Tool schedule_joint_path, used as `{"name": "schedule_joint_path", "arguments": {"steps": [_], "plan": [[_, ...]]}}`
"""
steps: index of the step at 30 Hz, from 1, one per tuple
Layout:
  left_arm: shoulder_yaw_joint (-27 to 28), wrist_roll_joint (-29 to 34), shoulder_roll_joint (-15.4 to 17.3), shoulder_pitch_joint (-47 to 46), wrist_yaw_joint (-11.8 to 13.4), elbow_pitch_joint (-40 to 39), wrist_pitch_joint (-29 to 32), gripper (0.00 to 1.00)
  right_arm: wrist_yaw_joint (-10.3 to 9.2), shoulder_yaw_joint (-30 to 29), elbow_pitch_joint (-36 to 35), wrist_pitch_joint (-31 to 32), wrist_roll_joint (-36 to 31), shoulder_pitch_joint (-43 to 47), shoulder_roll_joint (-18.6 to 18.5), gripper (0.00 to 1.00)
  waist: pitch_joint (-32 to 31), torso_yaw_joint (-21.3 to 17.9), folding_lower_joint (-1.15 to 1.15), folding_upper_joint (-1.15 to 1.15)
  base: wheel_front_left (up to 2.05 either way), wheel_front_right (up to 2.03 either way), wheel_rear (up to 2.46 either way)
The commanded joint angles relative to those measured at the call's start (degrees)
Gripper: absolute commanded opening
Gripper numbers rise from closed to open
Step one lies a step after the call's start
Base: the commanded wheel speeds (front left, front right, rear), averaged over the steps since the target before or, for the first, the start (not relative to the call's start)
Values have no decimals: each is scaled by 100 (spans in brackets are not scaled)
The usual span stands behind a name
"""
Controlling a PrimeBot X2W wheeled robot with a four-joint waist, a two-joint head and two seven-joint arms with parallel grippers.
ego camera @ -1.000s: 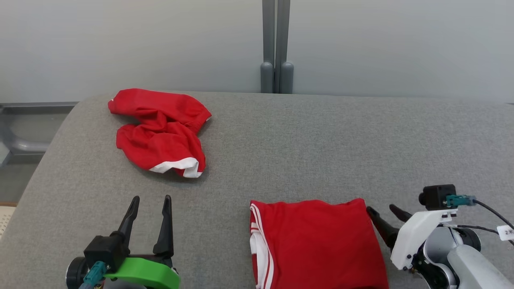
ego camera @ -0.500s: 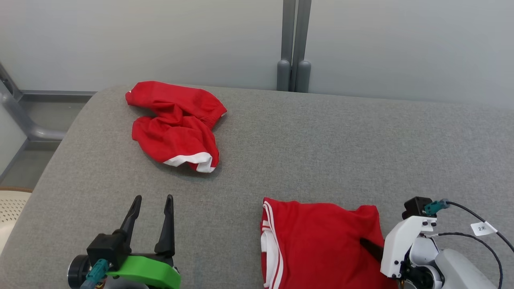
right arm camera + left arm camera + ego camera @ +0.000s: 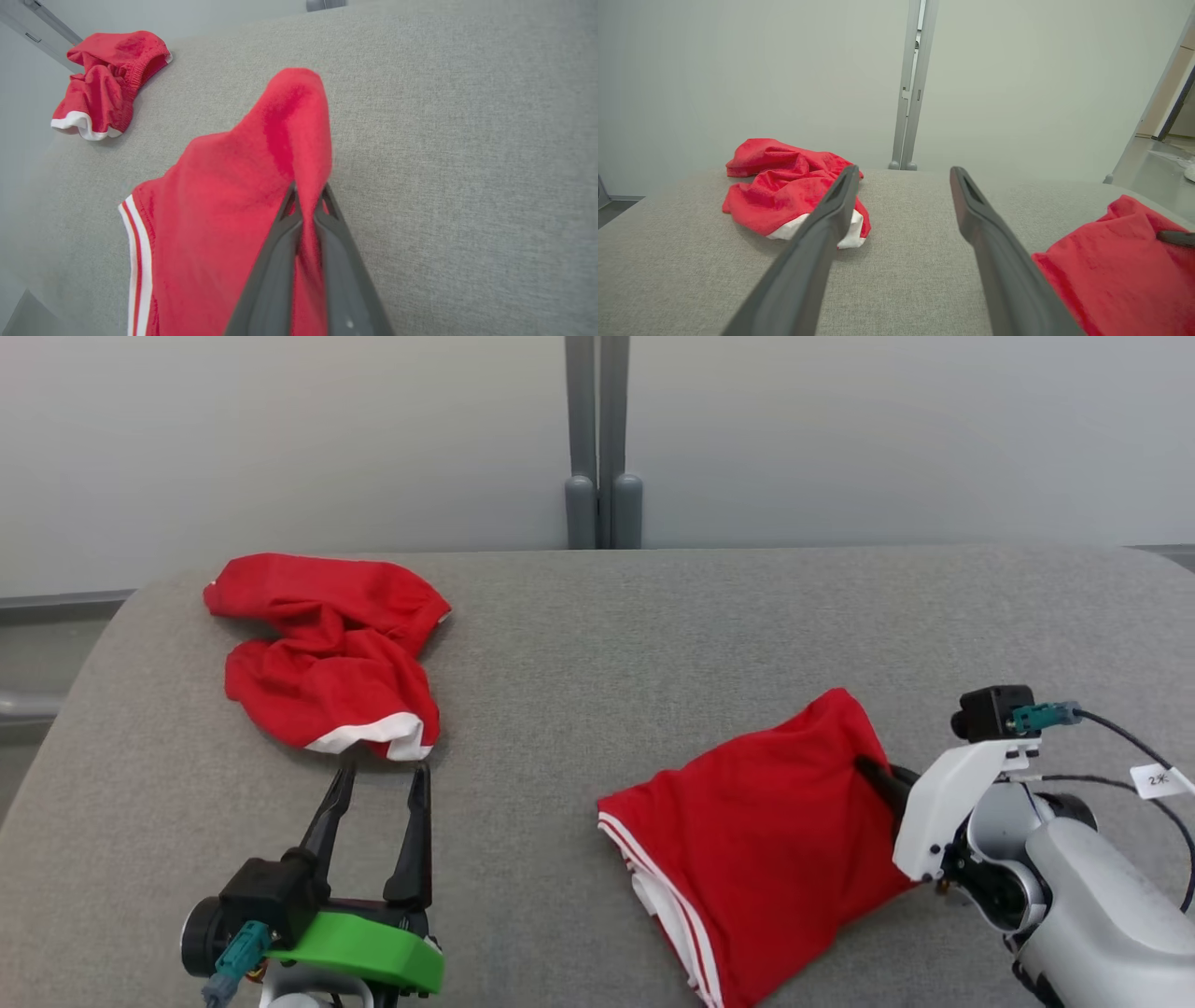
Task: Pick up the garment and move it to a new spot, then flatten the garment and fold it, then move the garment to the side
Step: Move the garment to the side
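Note:
A folded red garment point(image 3: 766, 821) with white stripes along its left hem lies at the front right of the grey padded table point(image 3: 653, 635). My right gripper point(image 3: 873, 775) is shut on its right edge, and that edge is raised into a peak while the rest drapes down to the table. The right wrist view shows both fingers pinching the garment's point(image 3: 224, 196) cloth at the right gripper point(image 3: 308, 191). At the front left, my left gripper point(image 3: 383, 775) is open and holds nothing. The left wrist view shows the left gripper point(image 3: 903, 172) and the garment point(image 3: 1111, 261) at the right.
A second red garment point(image 3: 327, 653) with a white hem lies crumpled at the back left, just beyond my left fingertips; it also appears as the crumpled heap point(image 3: 784, 186) and the crumpled heap point(image 3: 107, 79). A grey post point(image 3: 597, 439) stands against the pale wall behind the table.
My right gripper has shut on the folded garment's right edge and lifted it, skewing the garment. The head camera has shifted. The left gripper stays open.

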Motion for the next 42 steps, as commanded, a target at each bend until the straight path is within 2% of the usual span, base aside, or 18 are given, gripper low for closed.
{"name": "schedule_joint_path", "arguments": {"steps": [1,10,18,25,31,38,42], "plan": [[-29,27,-9,-87,-23,-39,1,100,-4,22,-21,-21,72,-168,-110,0,84,-419,0,0,0,0,0],[-169,110,-34,-261,-29,-106,0,100,-4,250,112,-201,236,-815,-334,0,404,-1323,0,0,0,0,0],[-277,242,42,-602,-2,-243,71,100,-3,146,126,-650,599,-1289,-455,0,1057,-1779,0,0,0,0,0],[-328,423,234,-1079,12,-489,346,100,-3,89,297,-924,884,-2106,-727,0,2025,-1784,0,0,0,0,0],[-368,563,358,-1396,43,-703,526,100,-4,81,719,-1065,1047,-2782,-1215,0,2722,-1654,0,0,0,0,0],[-432,631,377,-1591,63,-787,559,100,-5,124,1366,-1191,1182,-3270,-1839,0,3069,-1464,0,0,0,0,0],[-440,624,378,-1609,90,-779,525,100,-4,240,1748,-1234,1144,-3400,-1970,0,3113,-1388,0,0,0,0,0]]}}
